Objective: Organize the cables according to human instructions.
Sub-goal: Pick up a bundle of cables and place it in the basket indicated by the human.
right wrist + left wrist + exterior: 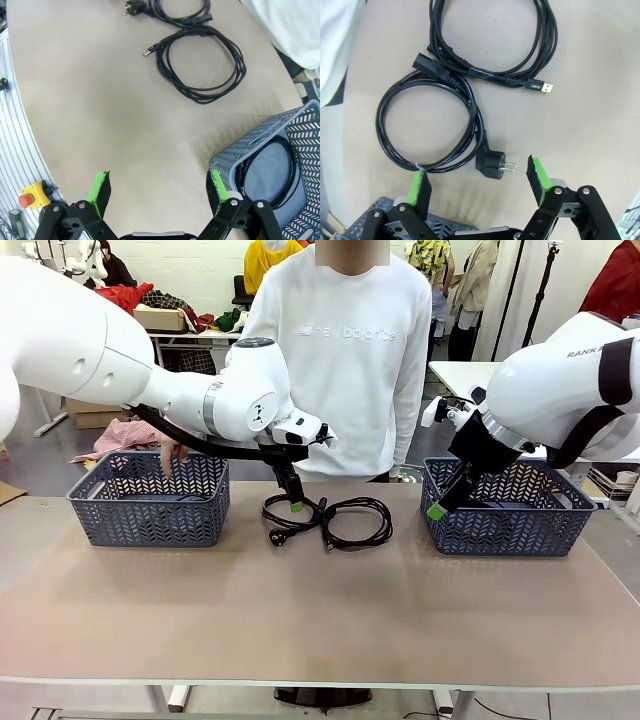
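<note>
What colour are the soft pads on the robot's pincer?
Bright green. The pads show best in the left wrist view.

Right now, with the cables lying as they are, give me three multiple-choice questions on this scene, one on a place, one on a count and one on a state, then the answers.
1. Where does the USB cable lie?
A) in the left basket
B) on the table, beside the power cable
C) in the robot's right hand

2. How many coiled cables lie on the bare table?
A) two
B) one
C) four

3. How is the robot's left hand?
A) shut on a plug
B) shut on a basket rim
C) open above the power cable's plug

Answers:
1 B: its loop rests on the tabletop next to the power cable.
2 A: those two coils are what lies on the tabletop.
3 C: its green pads stand wide apart, with the plug beyond them, untouched.
</note>
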Controlling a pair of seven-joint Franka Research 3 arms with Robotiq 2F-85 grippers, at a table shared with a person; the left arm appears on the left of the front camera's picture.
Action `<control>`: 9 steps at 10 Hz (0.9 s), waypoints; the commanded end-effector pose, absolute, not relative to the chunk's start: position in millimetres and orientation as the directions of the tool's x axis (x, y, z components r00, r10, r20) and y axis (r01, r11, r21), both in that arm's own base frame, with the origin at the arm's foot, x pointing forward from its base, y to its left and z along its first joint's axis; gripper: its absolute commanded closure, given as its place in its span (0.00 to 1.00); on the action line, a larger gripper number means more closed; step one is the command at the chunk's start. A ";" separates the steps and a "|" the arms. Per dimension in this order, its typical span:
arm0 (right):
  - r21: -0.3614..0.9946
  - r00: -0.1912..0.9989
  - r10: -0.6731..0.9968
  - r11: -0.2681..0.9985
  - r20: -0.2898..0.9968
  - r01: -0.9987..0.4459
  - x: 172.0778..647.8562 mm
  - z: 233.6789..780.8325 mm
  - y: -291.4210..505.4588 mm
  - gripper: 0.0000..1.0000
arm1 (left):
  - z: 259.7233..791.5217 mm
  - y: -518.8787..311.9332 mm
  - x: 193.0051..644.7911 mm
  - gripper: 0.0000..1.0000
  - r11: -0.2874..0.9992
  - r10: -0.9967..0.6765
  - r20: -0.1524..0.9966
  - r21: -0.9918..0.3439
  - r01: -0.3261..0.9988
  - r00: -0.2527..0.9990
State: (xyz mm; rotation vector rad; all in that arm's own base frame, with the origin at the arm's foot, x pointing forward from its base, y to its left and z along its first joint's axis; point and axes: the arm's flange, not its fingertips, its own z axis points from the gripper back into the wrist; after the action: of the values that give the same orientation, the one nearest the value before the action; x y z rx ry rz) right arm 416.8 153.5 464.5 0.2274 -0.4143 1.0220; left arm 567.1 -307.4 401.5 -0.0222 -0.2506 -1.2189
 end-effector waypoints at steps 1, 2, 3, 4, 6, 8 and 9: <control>-0.012 0.453 0.776 0.509 0.439 -0.861 416.5 465.5 154.7 0.00 | 395.0 -312.2 571.3 0.00 0.349 -0.927 0.189 0.115 0.930 0.324; -0.012 0.453 0.776 0.509 0.439 -0.861 416.5 465.5 154.7 0.00 | 387.3 -317.4 575.9 0.00 0.354 -0.927 0.172 0.107 0.929 0.333; -0.012 0.453 0.776 0.509 0.439 -0.861 416.5 465.5 154.7 0.00 | 379.3 -322.2 581.5 0.00 0.354 -0.927 0.164 0.094 0.930 0.337; -0.012 0.453 0.776 0.509 0.439 -0.861 416.5 465.5 154.7 0.00 | 372.3 -327.0 588.1 0.00 0.354 -0.928 0.159 0.083 0.932 0.338; -0.012 0.453 0.776 0.509 0.439 -0.861 416.5 465.5 154.7 0.00 | 359.6 -336.2 600.4 0.00 0.341 -0.934 0.138 0.072 0.937 0.329; -0.012 0.453 0.776 0.509 0.439 -0.861 416.5 465.5 154.7 0.00 | 349.0 -341.8 608.9 0.00 0.335 -0.938 0.121 0.066 0.940 0.325; -0.012 0.453 0.776 0.509 0.439 -0.861 416.5 465.5 154.7 0.00 | 344.6 -345.3 613.3 0.00 0.330 -0.940 0.111 0.069 0.941 0.322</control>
State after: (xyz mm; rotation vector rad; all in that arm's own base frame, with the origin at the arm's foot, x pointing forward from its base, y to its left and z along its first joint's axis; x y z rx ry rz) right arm 416.8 153.6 464.5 0.2273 -0.4144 1.0222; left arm 605.6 -338.4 342.6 -0.0382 -0.1539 -1.2504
